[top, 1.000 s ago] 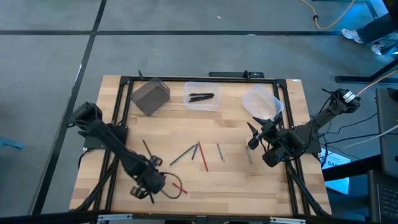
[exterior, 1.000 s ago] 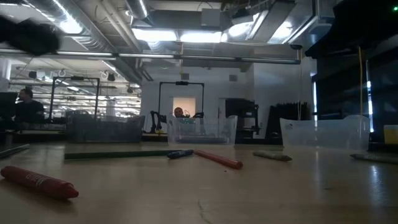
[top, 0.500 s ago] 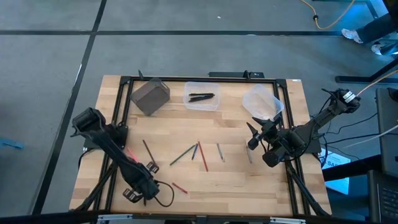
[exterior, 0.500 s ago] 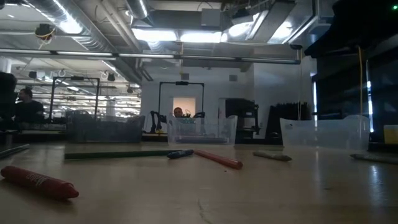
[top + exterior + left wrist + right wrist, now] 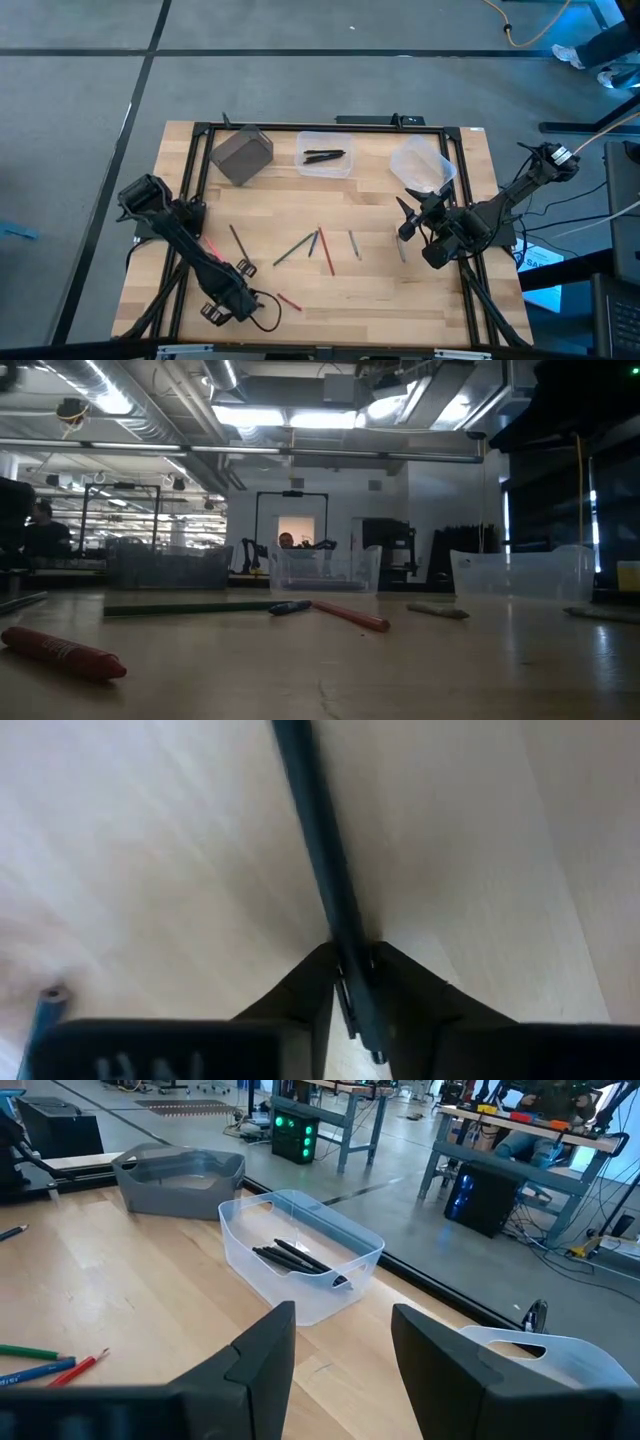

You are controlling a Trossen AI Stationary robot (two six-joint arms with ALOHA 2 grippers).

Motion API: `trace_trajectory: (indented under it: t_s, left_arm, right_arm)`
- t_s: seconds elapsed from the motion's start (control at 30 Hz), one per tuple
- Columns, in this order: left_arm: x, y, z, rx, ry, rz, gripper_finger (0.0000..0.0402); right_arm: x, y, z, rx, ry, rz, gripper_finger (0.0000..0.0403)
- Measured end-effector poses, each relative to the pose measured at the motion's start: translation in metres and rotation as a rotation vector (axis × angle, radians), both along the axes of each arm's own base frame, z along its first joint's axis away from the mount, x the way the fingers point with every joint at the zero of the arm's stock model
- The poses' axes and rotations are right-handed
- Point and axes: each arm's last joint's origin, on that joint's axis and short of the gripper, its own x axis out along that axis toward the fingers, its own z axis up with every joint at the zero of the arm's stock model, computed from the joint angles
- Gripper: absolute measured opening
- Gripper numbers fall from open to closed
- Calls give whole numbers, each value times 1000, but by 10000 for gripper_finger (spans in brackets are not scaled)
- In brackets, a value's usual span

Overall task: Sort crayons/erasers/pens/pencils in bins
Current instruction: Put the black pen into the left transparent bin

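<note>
My left gripper (image 5: 243, 268) is low in the lower left of the overhead view, on the bare wooden table (image 5: 420, 300). Its fingers are drawn in narrow on either side of a thin dark pencil-like stick (image 5: 315, 850). In the wrist view both fingertips (image 5: 318, 970) look to be touching it, though I can't tell how firm the hold is.

The grip sits close to one end of the stick, so most of its length reaches out ahead of me. I'd finish the squeeze before lifting, then rise straight up and slowly, because a long overhang like that can pivot or slip.

I'd take it to the clear squarish plastic tub (image 5: 345, 168) at upper centre. That tub already holds black sticks (image 5: 323, 156) of the same look.

Just beside my wrist a pink stick (image 5: 211, 248) lies on the table, and a short red crayon (image 5: 288, 301) lies a little to the right, so I shouldn't drag sideways. Towards the middle is a loose bunch of green, blue and red pencils (image 5: 318, 245), with two pale greyish sticks (image 5: 354, 244) further right. A carry at good height clears them all.

The opaque grey box (image 5: 241, 154) stands just left of the tub, and the trailing end could clip its rim.

My right gripper (image 5: 405, 225) waits at centre right with its fingers partly open and empty, below the clear rounded plastic tub (image 5: 422, 165) and clear of my path.
</note>
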Motion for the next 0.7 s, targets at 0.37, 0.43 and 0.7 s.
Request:
trace_trajectory:
  t_s: [0.37, 0.43, 0.7]
  left_arm:
    - [37, 25, 9, 81, -134, 207, 23]
    - [50, 32, 18, 122, -206, 241, 24]
    - [83, 85, 57, 310, -158, 212, 17]
  right_arm:
    - [0, 0, 0, 4, 3, 2, 172]
    - [0, 0, 0, 3, 3, 2, 172]
    - [0, 0, 0, 5, 6, 3, 172]
